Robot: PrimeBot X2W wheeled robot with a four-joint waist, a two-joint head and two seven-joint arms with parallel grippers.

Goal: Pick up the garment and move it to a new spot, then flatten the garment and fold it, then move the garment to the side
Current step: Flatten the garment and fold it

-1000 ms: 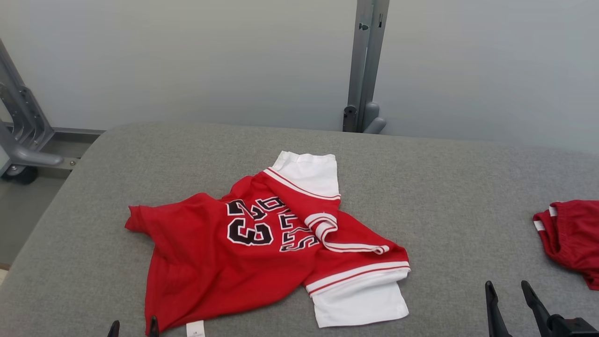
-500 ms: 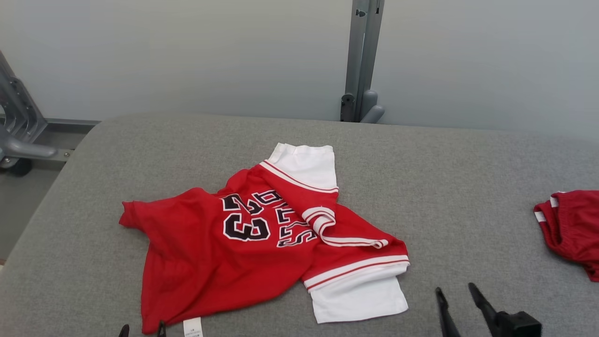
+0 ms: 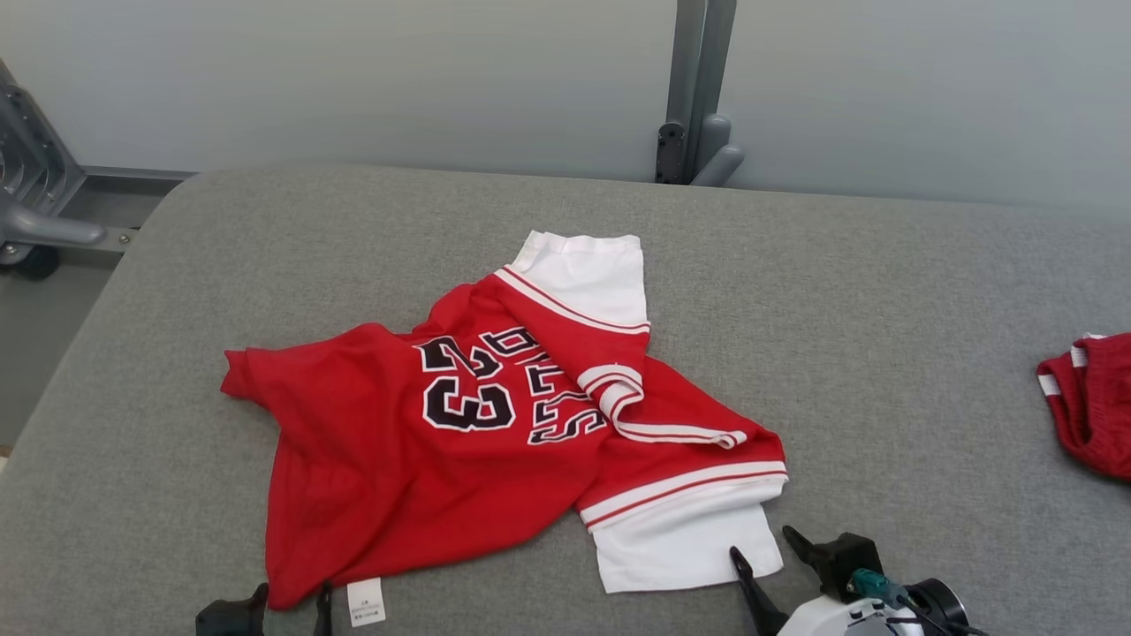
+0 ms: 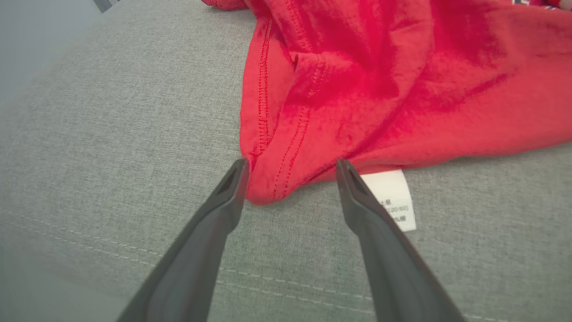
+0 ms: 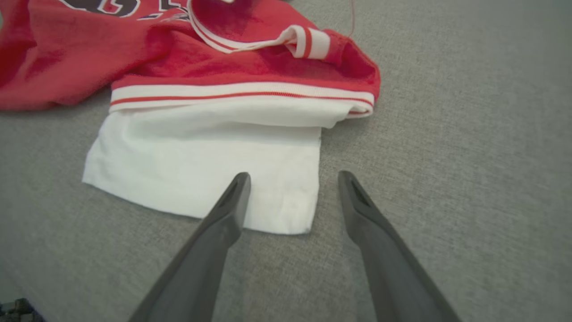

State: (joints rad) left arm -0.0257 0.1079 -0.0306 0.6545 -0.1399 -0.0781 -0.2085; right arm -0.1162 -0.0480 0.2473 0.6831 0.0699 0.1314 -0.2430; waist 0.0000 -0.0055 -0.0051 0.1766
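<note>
The head view gives the whole jersey (image 3: 380, 459) crumpled on the table (image 3: 884, 291), with another red garment (image 3: 1091, 402) far right. In the left wrist view, the jersey's red hem corner lies between the spread left pincer's (image 4: 290, 165) tips, beside a label (image 4: 393, 197). In the right wrist view, the white sleeve corner lies between the spread right pincer's (image 5: 292, 174) tips.

Tag (image 4: 393, 197): we cannot read its print, it is too small.
Red cloth (image 3: 1091, 402): the head view's right edge cuts it off.
Letters (image 3: 552, 411): the jersey (image 3: 380, 459) folds over a part, so we cannot read the word.

Number 23 on the red jersey (image 3: 371, 468), beside creased lettering (image 3: 558, 405), perhaps BULLS
</note>
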